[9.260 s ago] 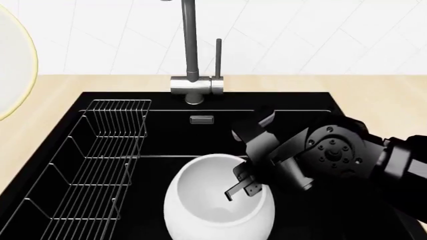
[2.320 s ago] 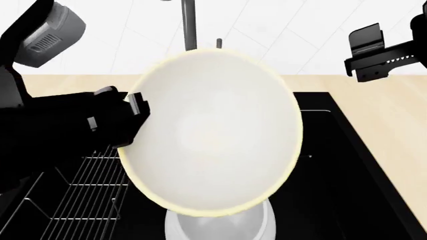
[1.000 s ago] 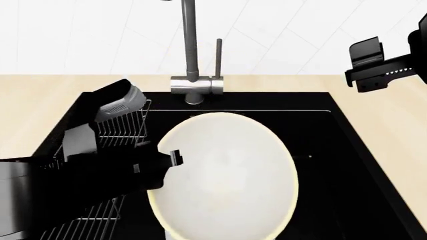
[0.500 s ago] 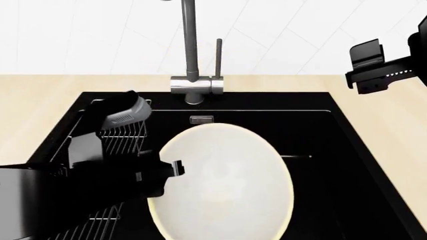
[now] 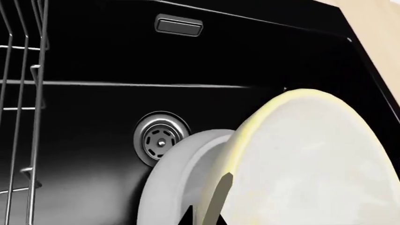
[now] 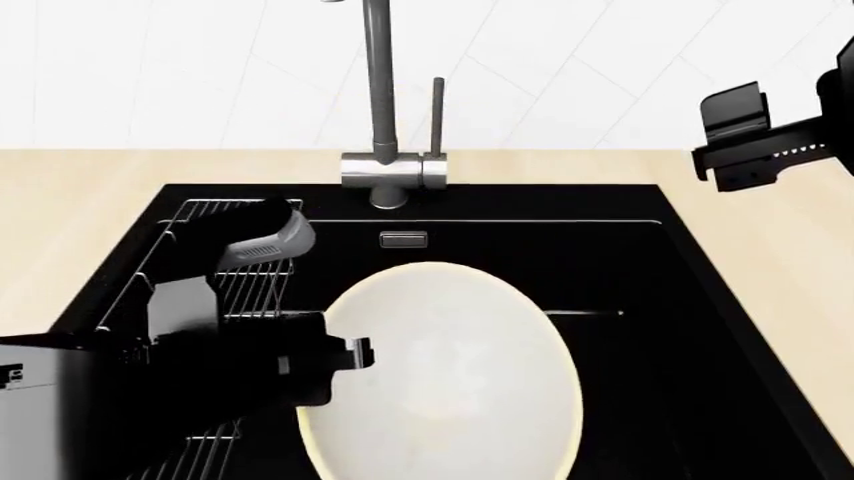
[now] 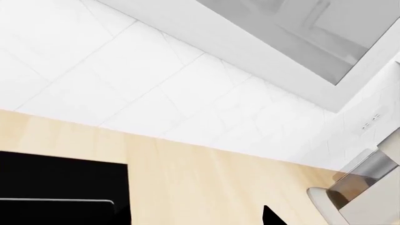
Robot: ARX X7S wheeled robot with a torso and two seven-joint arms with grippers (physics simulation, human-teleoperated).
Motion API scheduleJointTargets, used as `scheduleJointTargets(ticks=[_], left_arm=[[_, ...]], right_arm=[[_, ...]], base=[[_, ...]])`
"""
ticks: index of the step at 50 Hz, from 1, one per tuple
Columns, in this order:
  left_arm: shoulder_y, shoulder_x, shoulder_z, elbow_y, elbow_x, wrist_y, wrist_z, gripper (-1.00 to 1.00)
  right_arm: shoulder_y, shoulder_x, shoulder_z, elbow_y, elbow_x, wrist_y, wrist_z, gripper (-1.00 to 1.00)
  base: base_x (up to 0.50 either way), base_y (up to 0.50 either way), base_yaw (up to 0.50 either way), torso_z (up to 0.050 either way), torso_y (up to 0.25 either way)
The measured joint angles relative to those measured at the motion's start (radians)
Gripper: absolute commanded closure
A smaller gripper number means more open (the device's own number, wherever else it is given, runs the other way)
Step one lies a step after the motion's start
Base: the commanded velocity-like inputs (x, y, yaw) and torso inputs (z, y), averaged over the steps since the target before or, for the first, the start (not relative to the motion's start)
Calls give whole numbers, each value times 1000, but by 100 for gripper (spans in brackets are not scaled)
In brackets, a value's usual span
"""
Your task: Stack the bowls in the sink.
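We lower the yellow-rimmed bowl (image 6: 447, 375), pinched at its rim by the left gripper (image 6: 344, 352), onto the white bowl (image 5: 168, 187) in the sink (image 6: 694, 330); releasing comes next. We cannot tell the right gripper's (image 6: 747, 135) state.

Colours: black sink, white bowls, pale wood and white tile around.

Sink (image 6: 694, 330) matte black, steel drain (image 5: 161, 142) and grey steel faucet (image 6: 383, 110), thin silver wire rack (image 6: 234, 290). Shallow bowl (image 6: 447, 375) glossy cream-white with a yellowish rim; deep bowl (image 5: 178, 180) under it plain white, greyer in shade. Left gripper (image 6: 327, 360) black, with a grey ribbed housing on the arm behind it; right gripper (image 6: 741, 135) black with a row of small white marks. Countertop (image 6: 80, 200) light beige wood grain. Wall (image 6: 561, 60) white tile with faint grey diagonal grout lines.
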Motion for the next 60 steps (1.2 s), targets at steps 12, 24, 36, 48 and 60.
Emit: scheduleJointTargets(ticks=[12, 24, 36, 48, 60], left_arm=[[-6, 3, 13, -4, 6, -12, 0, 100], [-16, 7, 22, -6, 12, -21, -3, -100], [-33, 10, 34, -9, 19, -35, -9, -100], [-67, 8, 37, -12, 11, -47, -24, -100], [-183, -1, 7, -5, -59, -46, -73, -100]], right_arm=[[-2, 1, -3, -1, -2, -1, -3, -100], [-4, 4, -6, -4, -2, -2, -4, -100], [-5, 7, -9, -8, -1, -4, -3, -100], [-3, 9, -10, -6, -1, -2, -6, -100], [5, 14, -8, -8, 6, 2, -1, -100]], base=[[0, 0, 0, 0, 0], [0, 0, 0, 0, 0], [0, 0, 0, 0, 0], [0, 0, 0, 0, 1], [0, 0, 0, 0, 0]])
